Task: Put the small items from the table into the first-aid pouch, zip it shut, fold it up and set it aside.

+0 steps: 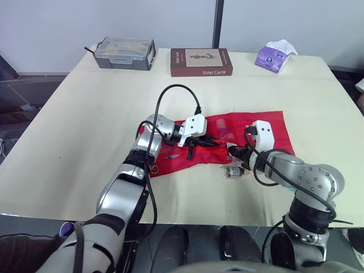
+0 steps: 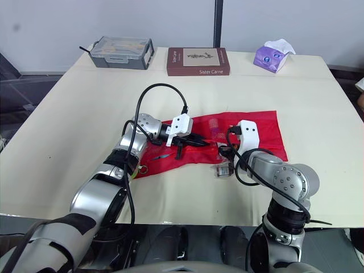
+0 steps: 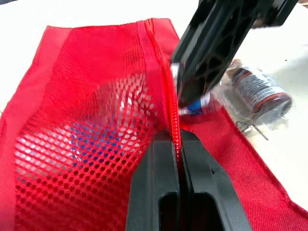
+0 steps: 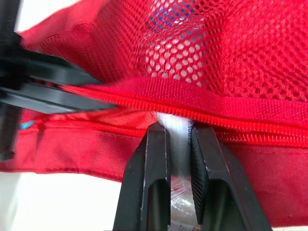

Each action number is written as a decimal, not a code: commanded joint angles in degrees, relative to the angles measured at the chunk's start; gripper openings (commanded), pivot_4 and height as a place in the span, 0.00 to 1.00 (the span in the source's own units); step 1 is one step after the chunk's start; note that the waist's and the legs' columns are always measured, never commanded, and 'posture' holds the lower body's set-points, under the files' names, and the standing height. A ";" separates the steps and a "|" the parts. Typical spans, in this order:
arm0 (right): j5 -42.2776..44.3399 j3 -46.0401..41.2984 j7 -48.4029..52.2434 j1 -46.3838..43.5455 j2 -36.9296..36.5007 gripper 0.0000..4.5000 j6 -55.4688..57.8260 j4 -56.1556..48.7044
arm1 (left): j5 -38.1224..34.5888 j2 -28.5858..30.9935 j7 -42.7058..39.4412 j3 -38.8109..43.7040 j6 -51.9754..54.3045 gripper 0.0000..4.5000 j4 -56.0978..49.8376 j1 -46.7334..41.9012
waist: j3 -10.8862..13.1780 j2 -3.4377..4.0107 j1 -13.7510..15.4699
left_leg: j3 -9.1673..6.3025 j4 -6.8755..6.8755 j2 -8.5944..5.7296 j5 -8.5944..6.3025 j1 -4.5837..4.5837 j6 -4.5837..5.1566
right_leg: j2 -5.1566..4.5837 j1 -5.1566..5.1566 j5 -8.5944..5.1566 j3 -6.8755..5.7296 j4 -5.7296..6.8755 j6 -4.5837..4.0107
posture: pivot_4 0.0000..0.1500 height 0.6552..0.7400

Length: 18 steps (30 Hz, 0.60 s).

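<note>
Pinching the pouch (image 1: 267, 122) rim, left gripper (image 3: 176, 143); right gripper (image 4: 179, 131) squeezes a packet (image 4: 177, 123) there. Its wrapper could snag the zipper (image 4: 250, 124).

One pouch (image 1: 267, 122), one book (image 1: 201, 62), one case (image 1: 125, 53), one tissue pack (image 1: 274, 57), one bagged bottle

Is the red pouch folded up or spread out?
Spread out. The red pouch lies flat and unfolded on the table, the left gripper pinching its zipper edge, the right gripper holding a white packet.
</note>
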 commanded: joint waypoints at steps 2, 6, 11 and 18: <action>-2.58 -3.19 -0.46 -2.62 3.40 0.00 -0.10 -1.41 | -0.47 -0.42 -0.79 -0.65 -0.96 0.00 -0.73 -0.85 | 0.00 0.01 -0.01 | 0.00 0.00 0.00 0.00 0.00 0.00 | 0.00 0.00 0.00 0.00 0.01 0.00 | 1.00 1.00; -5.64 -0.33 0.32 -2.93 2.64 0.00 -1.63 2.57 | -0.54 -0.52 -1.65 -0.95 -1.49 0.00 -0.99 -0.45 | 0.00 0.01 -0.02 | 0.03 0.00 0.00 0.00 0.00 0.00 | -0.01 0.00 0.00 0.02 -0.01 0.00 | 1.00 1.00; -6.75 15.00 7.75 -2.67 -7.84 0.00 -5.22 5.56 | -0.43 -0.57 -1.77 -1.25 -2.30 0.00 -0.65 -0.40 | 0.00 0.02 -0.20 | 0.07 -0.02 0.00 0.00 0.02 0.00 | -0.02 -0.01 0.00 0.05 -0.02 0.00 | 1.00 1.00; -7.30 9.40 7.96 -1.43 -4.35 0.00 -4.77 2.09 | -0.48 -0.23 -1.06 -1.08 -2.75 0.00 0.12 -0.49 | 0.00 0.02 -0.05 | 0.02 -0.06 0.01 0.00 0.02 0.00 | 0.02 -0.01 -0.01 0.02 -0.02 -0.01 | 1.00 1.00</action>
